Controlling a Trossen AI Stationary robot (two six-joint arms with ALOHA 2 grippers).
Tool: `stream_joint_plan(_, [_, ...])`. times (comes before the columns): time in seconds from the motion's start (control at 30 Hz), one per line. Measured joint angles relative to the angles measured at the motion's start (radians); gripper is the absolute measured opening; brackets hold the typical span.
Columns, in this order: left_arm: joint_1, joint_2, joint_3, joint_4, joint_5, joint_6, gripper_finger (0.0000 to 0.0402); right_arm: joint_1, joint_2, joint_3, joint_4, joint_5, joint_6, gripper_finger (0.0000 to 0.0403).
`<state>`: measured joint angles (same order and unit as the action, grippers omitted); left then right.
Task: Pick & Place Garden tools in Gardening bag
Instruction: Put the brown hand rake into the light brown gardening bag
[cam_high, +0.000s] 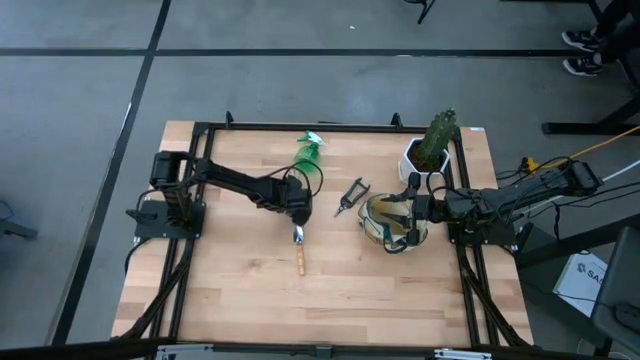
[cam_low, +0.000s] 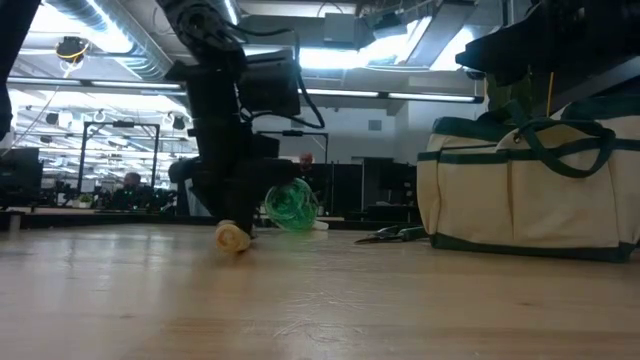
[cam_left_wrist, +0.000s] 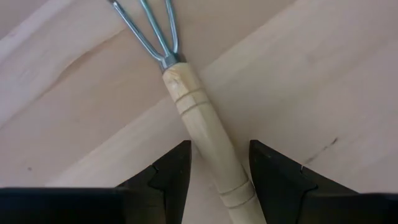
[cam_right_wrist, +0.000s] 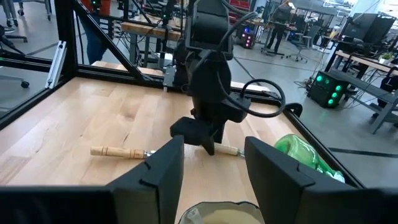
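The left tool (cam_left_wrist: 219, 171) is down on the tabletop (cam_high: 240, 290), its 2 fingers open on either side of the hand fork's (cam_left_wrist: 208, 140) wooden handle, which lies flat. The right tool (cam_right_wrist: 210, 163) hangs open over the gardening bag (cam_high: 393, 222), holding nothing. The spray bottle (cam_high: 310, 155) and shears (cam_high: 351, 196) lie near the left arm.

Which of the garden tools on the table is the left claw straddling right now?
The wooden-handled hand fork: its handle lies between the left claw's open fingers. The spray bottle and pruning shears lie apart, untouched.
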<state>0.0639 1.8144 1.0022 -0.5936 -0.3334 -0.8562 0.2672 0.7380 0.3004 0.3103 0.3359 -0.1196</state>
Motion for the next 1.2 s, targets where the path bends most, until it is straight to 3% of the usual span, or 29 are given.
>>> stream_joint_plan(0.2, [-0.008,-0.002,0.0,-0.019,0.05,0.118,0.0143,0.0,0.0,0.0,0.0,0.0,0.0,0.0172])
stream_joint_plan(0.47, [-0.008,-0.002,-0.001,-0.019,0.122,0.225,0.0062,0.0,0.0,0.0,0.0,0.0,0.0,0.0172])
stream_joint_plan(0.7, [0.002,-0.033,-0.004,-0.018,0.156,0.269,0.0062,0.0,0.0,0.0,0.0,0.001,0.0,0.0172])
stream_joint_plan(0.83, [-0.003,-0.107,-0.012,-0.037,0.18,0.321,0.0062,0.0,0.0,0.0,0.001,0.001,0.0,0.0172])
stream_joint_plan(0.97, [0.016,-0.203,-0.007,-0.006,0.14,0.379,0.0062,-0.001,-0.001,0.004,0.014,-0.015,0.042,0.0172])
stream_joint_plan(1.07, [0.022,-0.274,-0.007,0.001,0.139,0.422,0.0062,-0.009,-0.012,0.055,-0.067,-0.023,0.129,0.0172])
stream_joint_plan(1.2, [0.021,-0.36,-0.007,0.028,0.101,0.5,0.0062,-0.021,-0.02,0.207,-0.403,-0.039,0.298,0.0172])
